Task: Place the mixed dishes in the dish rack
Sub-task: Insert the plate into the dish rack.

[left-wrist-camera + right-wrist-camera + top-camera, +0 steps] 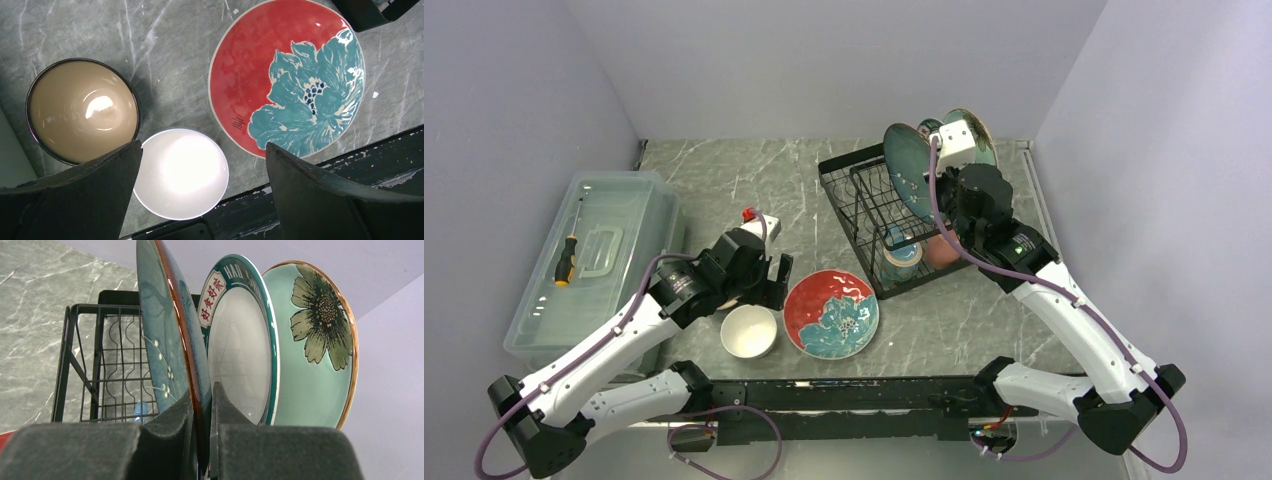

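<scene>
Right gripper (202, 405) pinches the rim of the dark teal plate (167, 340), upright in the dish rack (849, 195) at upper right of the top view beside the white lettered plate (240, 360), which it may knock if freed unseated; the rack's basket holds a blue mug (901, 255) and a pink mug (940, 251).

Red round glazed plate (287, 80): big teal flower over one half, cream outlines, dark blue dotted centre, pale rim.
Round glossy bowl (82, 110): tan inside, dark brown rim.
White round bowl (182, 172): plain.
Dark teal round plate (160, 330): small white blossoms, brown edge.
White round plate (240, 355): dark green rim, white letters, red characters on a cream panel.
Mint-green round plate (310, 375): olive flower, brown rim.
Wire rack (100, 306): black.
Marbled tabletop (165, 45): grey-green, white veins.
</scene>
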You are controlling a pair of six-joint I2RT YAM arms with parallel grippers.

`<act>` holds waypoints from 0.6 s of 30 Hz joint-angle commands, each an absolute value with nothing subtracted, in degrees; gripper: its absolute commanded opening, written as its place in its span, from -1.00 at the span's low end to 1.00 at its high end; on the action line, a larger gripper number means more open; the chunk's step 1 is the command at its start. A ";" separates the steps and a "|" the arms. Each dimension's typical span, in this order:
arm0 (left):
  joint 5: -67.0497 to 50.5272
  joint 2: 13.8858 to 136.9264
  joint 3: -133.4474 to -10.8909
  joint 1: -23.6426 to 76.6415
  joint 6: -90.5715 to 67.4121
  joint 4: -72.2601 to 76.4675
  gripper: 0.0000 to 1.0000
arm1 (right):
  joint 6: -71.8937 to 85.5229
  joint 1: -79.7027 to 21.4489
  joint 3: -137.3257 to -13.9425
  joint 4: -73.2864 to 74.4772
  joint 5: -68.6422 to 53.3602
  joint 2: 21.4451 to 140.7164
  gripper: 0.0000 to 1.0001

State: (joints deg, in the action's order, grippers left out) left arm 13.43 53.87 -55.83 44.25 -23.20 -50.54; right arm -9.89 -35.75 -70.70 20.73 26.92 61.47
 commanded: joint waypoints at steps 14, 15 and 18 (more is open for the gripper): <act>14.71 53.79 -55.99 44.38 -23.11 -50.42 0.99 | -1.53 -35.60 -73.58 15.90 27.25 59.45 -0.29; 14.72 53.83 -55.94 44.33 -23.11 -50.38 0.99 | -1.53 -35.60 -73.83 15.91 27.13 59.35 -0.27; 14.68 53.88 -55.99 44.37 -23.12 -50.40 0.99 | -1.33 -35.60 -74.77 16.31 26.78 59.16 -0.16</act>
State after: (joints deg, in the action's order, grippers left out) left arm 13.43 53.87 -55.83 44.25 -23.22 -50.57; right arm -2.66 -35.70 -71.44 18.76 26.94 60.73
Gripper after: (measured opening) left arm 0.994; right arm 0.390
